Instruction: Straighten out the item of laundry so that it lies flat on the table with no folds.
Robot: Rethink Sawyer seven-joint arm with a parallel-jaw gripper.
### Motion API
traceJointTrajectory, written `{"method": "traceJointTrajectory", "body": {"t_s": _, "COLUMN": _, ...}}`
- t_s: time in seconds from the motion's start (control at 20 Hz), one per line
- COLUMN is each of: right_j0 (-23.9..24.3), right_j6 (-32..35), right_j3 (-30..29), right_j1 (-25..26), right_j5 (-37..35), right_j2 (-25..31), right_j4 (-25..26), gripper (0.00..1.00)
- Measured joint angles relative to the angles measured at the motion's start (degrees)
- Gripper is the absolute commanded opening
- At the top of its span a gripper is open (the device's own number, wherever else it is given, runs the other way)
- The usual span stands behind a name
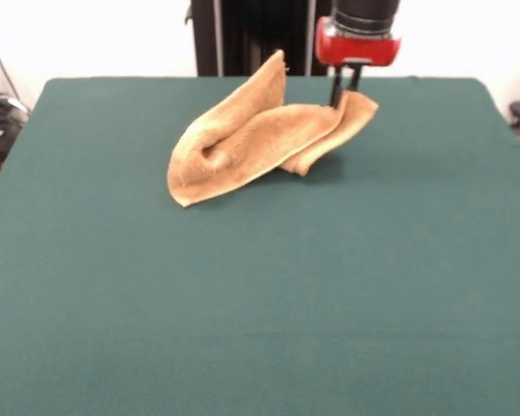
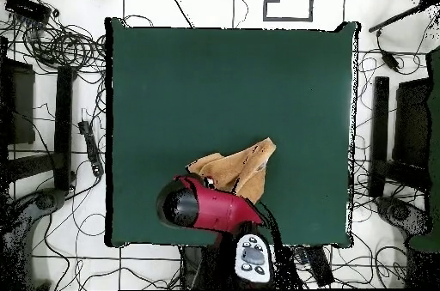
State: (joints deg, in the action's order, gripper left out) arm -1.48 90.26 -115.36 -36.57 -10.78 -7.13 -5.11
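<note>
The golden-yellow towel (image 1: 251, 139) lies crumpled and folded near the far edge of the dark green table (image 1: 243, 329). One fold stands up in a peak, and its right corner is lifted off the cloth. My gripper (image 1: 345, 94) comes down from the red wrist at the top and is shut on that raised right corner. In the overhead view the towel (image 2: 243, 167) sits near the table's (image 2: 223, 73) bottom edge. There the red arm (image 2: 206, 206) covers the towel's left end and hides the gripper.
The black pedestal (image 1: 251, 35) stands just behind the table's far edge, close to the towel. Cables (image 2: 60, 43) and stands lie on the floor around the table. The broad green surface stretches away from the towel toward the near side in the front view.
</note>
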Motion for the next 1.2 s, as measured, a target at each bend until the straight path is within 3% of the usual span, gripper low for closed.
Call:
{"method": "traceJointTrajectory", "body": {"t_s": 0.45, "right_j0": 3.87, "right_j6": 0.01, "right_j3": 4.33, "right_j1": 2.10, "right_j5": 1.37, "right_j2": -2.11, "right_j4": 6.50, "gripper": 0.00}}
{"method": "traceJointTrajectory", "body": {"t_s": 0.7, "right_j0": 10.63, "right_j6": 0.01, "right_j3": 7.16, "right_j1": 4.33, "right_j5": 2.46, "right_j2": -1.49, "right_j4": 11.36, "gripper": 0.00}}
{"method": "traceJointTrajectory", "body": {"t_s": 0.85, "right_j0": 13.72, "right_j6": 0.01, "right_j3": 7.50, "right_j1": 4.75, "right_j5": 2.45, "right_j2": -0.85, "right_j4": 12.83, "gripper": 0.00}}
{"method": "traceJointTrajectory", "body": {"t_s": 1.2, "right_j0": 16.11, "right_j6": 0.01, "right_j3": 7.76, "right_j1": 5.58, "right_j5": 2.82, "right_j2": -0.10, "right_j4": 15.26, "gripper": 0.00}}
